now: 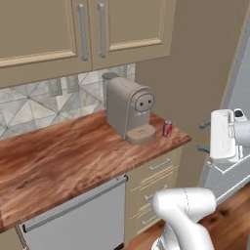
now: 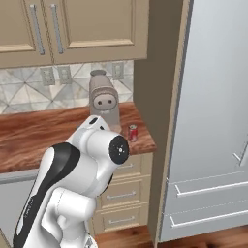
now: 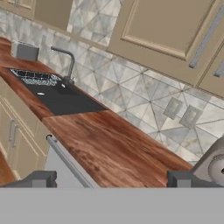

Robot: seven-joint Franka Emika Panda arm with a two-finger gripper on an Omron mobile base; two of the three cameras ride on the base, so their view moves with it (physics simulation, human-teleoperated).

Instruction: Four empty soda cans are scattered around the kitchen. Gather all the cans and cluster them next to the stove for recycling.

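One red soda can (image 1: 167, 129) with a silver top stands upright near the right end of the wooden counter (image 1: 63, 156), just right of the coffee machine; it is also in the right base view (image 2: 132, 132). My gripper (image 1: 203, 136) hangs in the air beyond the counter's right end, to the right of the can and apart from it. Its fingers point left and stand open with nothing between them. In the hand view the gripper (image 3: 111, 179) looks along the counter, its fingertips (image 3: 40, 179) wide apart. The stove is out of view.
A beige coffee machine (image 1: 129, 110) stands against the tiled wall. A grey dishwasher (image 1: 78, 215) and drawers (image 1: 158, 171) sit under the counter. A steel fridge (image 2: 213, 121) rises at the right. Farther along the counter lie a black sink (image 3: 57, 94) and faucet (image 3: 66, 61).
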